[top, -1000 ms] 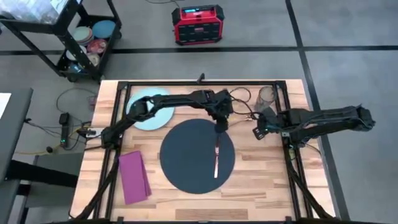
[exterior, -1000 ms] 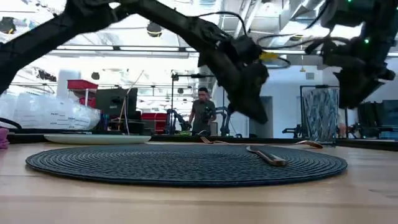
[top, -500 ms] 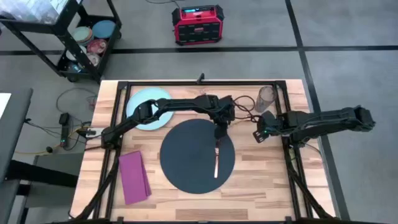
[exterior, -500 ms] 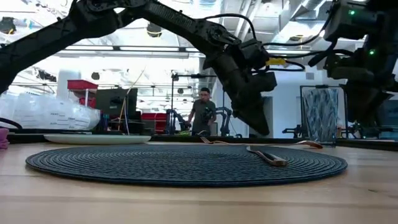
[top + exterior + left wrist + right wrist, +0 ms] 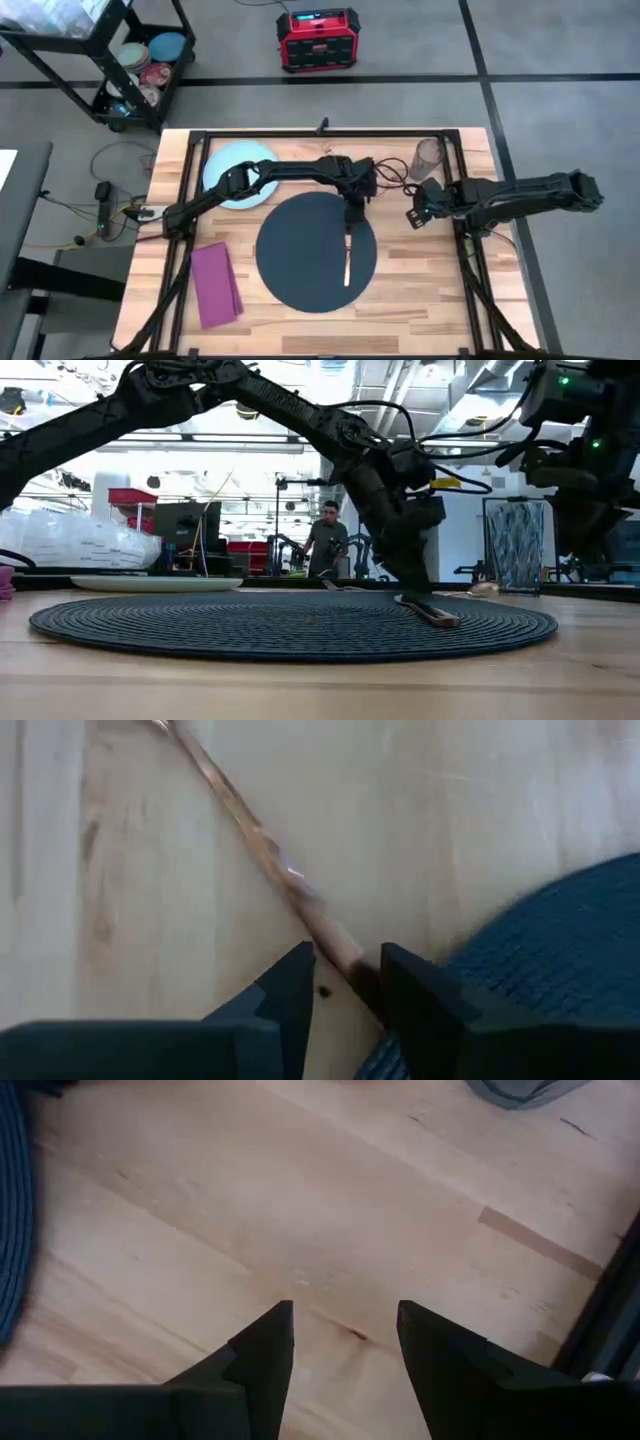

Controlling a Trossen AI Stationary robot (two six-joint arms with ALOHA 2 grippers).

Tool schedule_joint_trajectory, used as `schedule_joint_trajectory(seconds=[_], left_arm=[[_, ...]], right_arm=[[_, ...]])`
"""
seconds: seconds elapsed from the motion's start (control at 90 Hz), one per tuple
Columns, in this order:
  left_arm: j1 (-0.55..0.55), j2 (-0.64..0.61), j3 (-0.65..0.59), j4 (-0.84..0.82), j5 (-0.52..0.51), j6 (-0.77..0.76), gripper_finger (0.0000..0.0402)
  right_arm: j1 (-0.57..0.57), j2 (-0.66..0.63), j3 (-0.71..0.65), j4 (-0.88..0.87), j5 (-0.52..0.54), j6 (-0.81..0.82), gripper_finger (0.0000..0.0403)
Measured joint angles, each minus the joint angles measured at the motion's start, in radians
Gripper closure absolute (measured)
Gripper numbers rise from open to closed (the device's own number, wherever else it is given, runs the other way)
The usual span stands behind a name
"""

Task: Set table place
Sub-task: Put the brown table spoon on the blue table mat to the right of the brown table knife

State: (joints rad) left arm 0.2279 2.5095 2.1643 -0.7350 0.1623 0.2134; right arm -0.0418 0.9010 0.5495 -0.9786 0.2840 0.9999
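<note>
The left gripper (image 5: 349,213) was parked low at the far edge of the dark round mat (image 5: 300,265), fingers (image 5: 290,995) parted only a little, with a copper-coloured utensil handle (image 5: 335,942) sitting in the gap between them; whether it was actually being squeezed couldn't be made out. Another piece of cutlery (image 5: 347,258) was lying on the right part of the mat. The right gripper (image 5: 417,214) was hovering over bare table (image 5: 420,290) to the right of the mat, fingers (image 5: 262,1355) spread apart with nothing caught between them. The smoky glass (image 5: 428,157) was standing near the far right corner, nothing visible inside it. The pale blue plate (image 5: 232,166) was seen far left with nothing on it, and the magenta napkin (image 5: 215,284) near left, off the mat.
</note>
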Motion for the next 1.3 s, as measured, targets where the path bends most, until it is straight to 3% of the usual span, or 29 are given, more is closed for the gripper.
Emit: schedule_joint_trajectory(seconds=[0.167, 0.233, 0.578, 0.833, 0.978, 1.3], left_arm=[[0.009, 0.0, 0.0, 0.01, -0.041, -0.001, 0.0384], [0.011, -0.001, 0.0, -0.002, -0.043, -0.003, 0.0395], [0.015, -0.014, 0.042, -0.077, -0.048, -0.012, 0.0401], [0.024, -0.019, 0.108, 0.024, -0.03, -0.013, 0.0401], [0.044, -0.009, 0.105, 0.061, 0.102, -0.049, 0.0378], [0.04, 0.04, 0.107, 0.118, 0.12, -0.04, 0.0267]], right_arm=[[0.0, 0.0, 0.0, 0.001, 0.0, 0.021, 0.0237], [0.0, 0.0, 0.0, 0.005, 0.0, 0.023, 0.0237], [0.0, 0.0, 0.0, 0.047, 0.01, 0.023, 0.0237], [0.0, 0.0, 0.0, 0.048, 0.018, 0.023, 0.0237], [0.0, 0.0, 0.0, 0.044, 0.025, 0.023, 0.0237], [0.0, 0.0, 0.0, 0.045, 0.026, 0.021, 0.0237]])
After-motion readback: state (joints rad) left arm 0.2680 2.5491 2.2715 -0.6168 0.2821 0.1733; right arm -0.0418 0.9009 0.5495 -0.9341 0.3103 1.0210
